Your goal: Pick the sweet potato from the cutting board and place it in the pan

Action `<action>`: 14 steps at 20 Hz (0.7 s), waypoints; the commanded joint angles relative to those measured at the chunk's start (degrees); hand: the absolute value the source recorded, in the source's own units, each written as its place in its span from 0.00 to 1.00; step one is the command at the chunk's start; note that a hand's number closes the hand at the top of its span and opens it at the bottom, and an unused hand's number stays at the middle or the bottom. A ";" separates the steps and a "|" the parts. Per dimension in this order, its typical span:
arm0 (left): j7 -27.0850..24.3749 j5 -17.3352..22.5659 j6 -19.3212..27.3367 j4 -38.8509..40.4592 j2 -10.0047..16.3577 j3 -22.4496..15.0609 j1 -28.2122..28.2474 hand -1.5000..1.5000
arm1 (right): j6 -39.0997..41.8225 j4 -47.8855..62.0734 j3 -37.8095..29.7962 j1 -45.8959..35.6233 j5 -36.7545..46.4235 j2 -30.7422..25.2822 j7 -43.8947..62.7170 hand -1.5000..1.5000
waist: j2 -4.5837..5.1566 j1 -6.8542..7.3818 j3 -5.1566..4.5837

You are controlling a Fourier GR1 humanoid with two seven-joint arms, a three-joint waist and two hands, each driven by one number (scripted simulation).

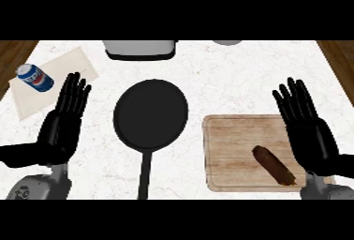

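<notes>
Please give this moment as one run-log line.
phase: not yet grasped | sweet potato: on cutting board | pan: left of it | left hand: open, resting | right hand: open, resting
</notes>
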 commanded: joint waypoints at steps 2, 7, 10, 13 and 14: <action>3.46 -4.20 1.52 4.67 4.22 0.81 2.00 0.50 | 8.76 -3.77 9.47 -1.14 5.86 -4.55 0.90 0.00 | 0.26 0.21 -0.70; 9.01 -5.84 2.24 11.55 8.99 2.56 7.18 0.50 | 3.63 -8.79 2.69 -4.47 -4.58 6.76 -8.93 0.00 | 0.78 -1.20 1.83; 13.82 -8.26 3.66 14.24 12.00 3.00 6.47 0.50 | 5.52 -5.29 4.49 -7.90 28.33 -17.89 -4.94 1.00 | 0.38 -2.13 -0.55; 15.57 -7.31 1.00 18.41 14.38 5.54 3.70 0.50 | 13.01 0.58 5.60 2.69 22.39 -15.16 -22.15 1.00 | 0.57 -1.17 -0.56; 20.62 -7.68 0.96 16.62 14.85 4.59 1.45 0.50 | 13.08 0.30 7.52 1.89 25.51 -15.01 -24.02 0.00 | 0.44 -0.94 -0.57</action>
